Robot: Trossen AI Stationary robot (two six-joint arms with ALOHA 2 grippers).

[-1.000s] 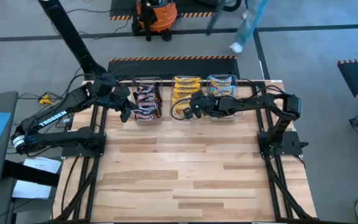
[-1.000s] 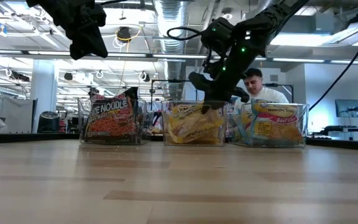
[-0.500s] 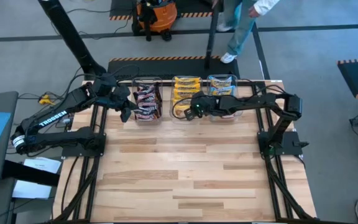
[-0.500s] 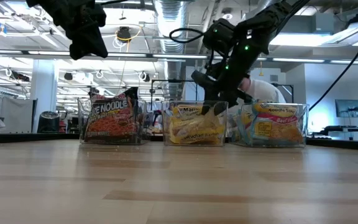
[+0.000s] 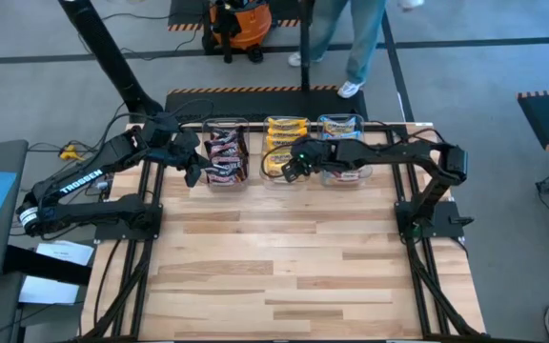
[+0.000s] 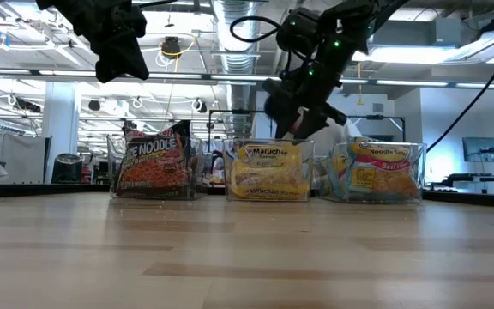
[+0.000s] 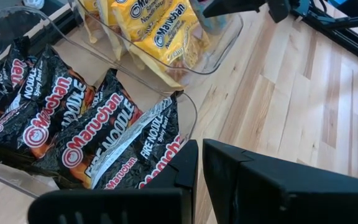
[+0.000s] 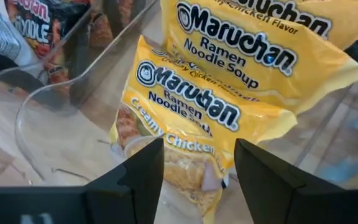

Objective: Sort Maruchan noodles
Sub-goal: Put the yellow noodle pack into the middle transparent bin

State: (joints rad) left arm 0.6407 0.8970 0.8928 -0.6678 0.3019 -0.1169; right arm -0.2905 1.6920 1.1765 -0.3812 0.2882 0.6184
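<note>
Noodle packets fill three clear tubs set in a row at the far edge of the wooden table [image 5: 294, 257]; each tub holds one colouring. Dark maroon-black packets [image 7: 98, 134] lie in the left tub [image 5: 225, 155], one of them tipped up against its near wall with the lettering readable in the low view [image 6: 150, 163]. Yellow packets [image 8: 219, 109] are stacked in the middle tub [image 5: 282, 152]; the nearest of them leans against the tub's front wall, its label facing the low camera [image 6: 268, 170]. Light blue and pink packets [image 6: 382, 169] sit in the right tub [image 5: 343, 143].

Right gripper [image 5: 289, 169] hangs just above the near end of the middle tub; its fingers [image 8: 138, 171] stand spread apart with nothing between them, and the frontmost yellow packet lies directly below the gap, apart from both fingers; in the low view the gripper [image 6: 286, 112] is clear of the tub's rim.

Left gripper [image 5: 193, 173] is held beside the left tub, on its outer near side, raised above the table; its fingers [image 7: 185, 168] are pressed together and hold nothing; the dark packets show just beyond the fingertips in its wrist view.

A person's legs [image 5: 346, 38] show on the floor beyond the table; an orange and black machine [image 5: 236, 24] stands nearby.
</note>
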